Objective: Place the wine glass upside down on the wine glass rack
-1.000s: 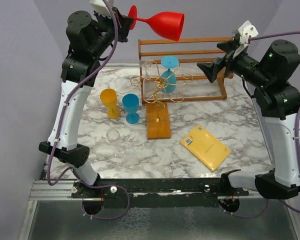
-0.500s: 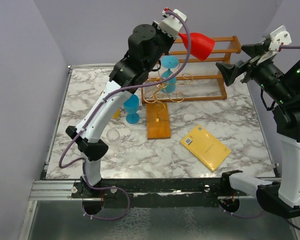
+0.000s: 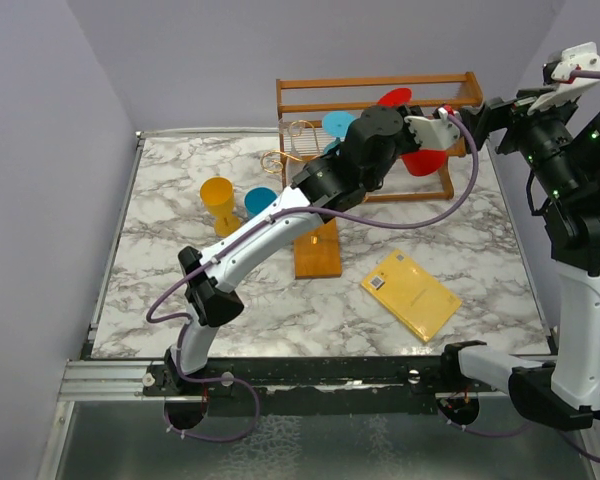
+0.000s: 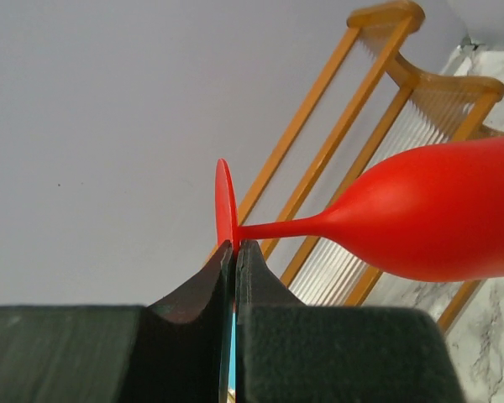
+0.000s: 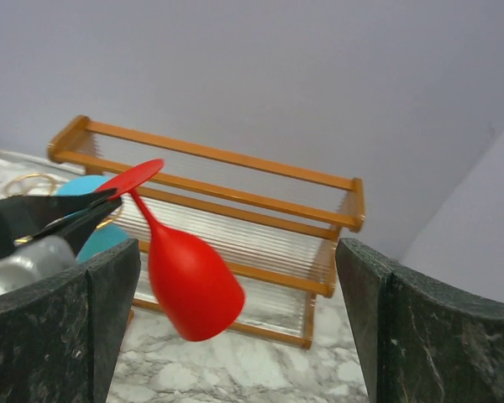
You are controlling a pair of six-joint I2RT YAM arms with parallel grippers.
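Note:
My left gripper (image 3: 404, 104) is shut on the edge of the flat foot of a red wine glass (image 3: 423, 160). It holds the glass in the air in front of the wooden shelf, at the back right. The bowl (image 5: 193, 285) hangs tilted down and mouth-down. In the left wrist view the jaws (image 4: 235, 245) pinch the red foot (image 4: 225, 201). The wine glass rack has a wooden base (image 3: 317, 255) and gold wire arms (image 3: 292, 140). It stands left of the glass, partly behind my left arm. My right gripper (image 3: 495, 112) is open just right of the glass, with nothing between its fingers (image 5: 235, 252).
A wooden slatted shelf (image 3: 380, 82) stands along the back wall. A teal glass (image 3: 338, 123) hangs on the gold rack. A yellow cup (image 3: 218, 200) and a blue cup (image 3: 260, 198) stand at mid-left. A yellow book (image 3: 410, 293) lies front right.
My left arm swung the red glass from the upper left across to the right and down, turning its bowl downward. The right gripper drew back to the right.

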